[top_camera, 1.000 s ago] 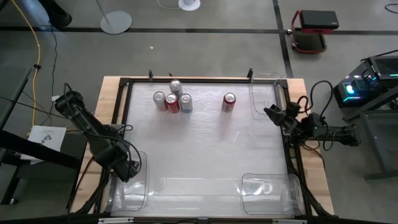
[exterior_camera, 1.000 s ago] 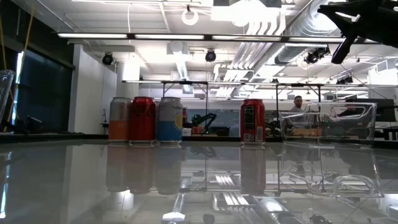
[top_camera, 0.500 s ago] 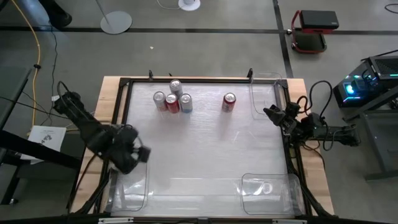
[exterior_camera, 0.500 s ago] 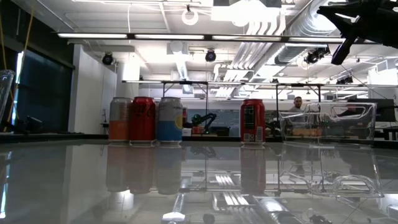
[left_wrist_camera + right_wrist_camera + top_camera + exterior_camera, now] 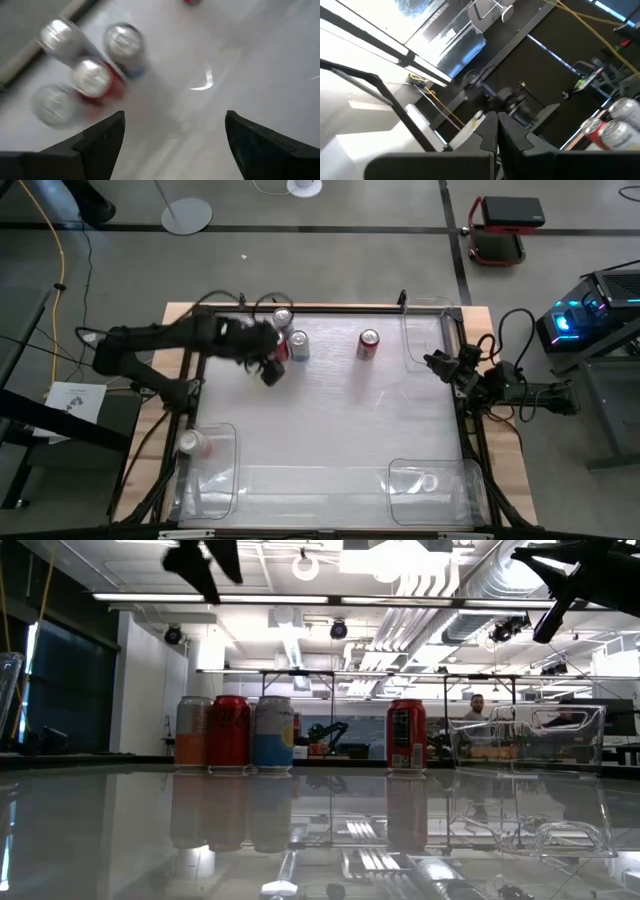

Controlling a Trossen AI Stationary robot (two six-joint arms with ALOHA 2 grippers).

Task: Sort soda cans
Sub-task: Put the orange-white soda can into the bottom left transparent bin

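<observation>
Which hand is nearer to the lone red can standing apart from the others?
Right. The right hand waits at the table's right edge, and the left hand hovers beside the cluster, farther from the lone red can.

Overhead and level views share the can cluster [image 5: 282, 340].

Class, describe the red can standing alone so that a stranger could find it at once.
Start at the table's far edge in the high view. A cluster of cans stands there under the left pincer. To the cluster's right, toward the clear bin, stands a red can, the only red one with no neighbour touching it.
</observation>
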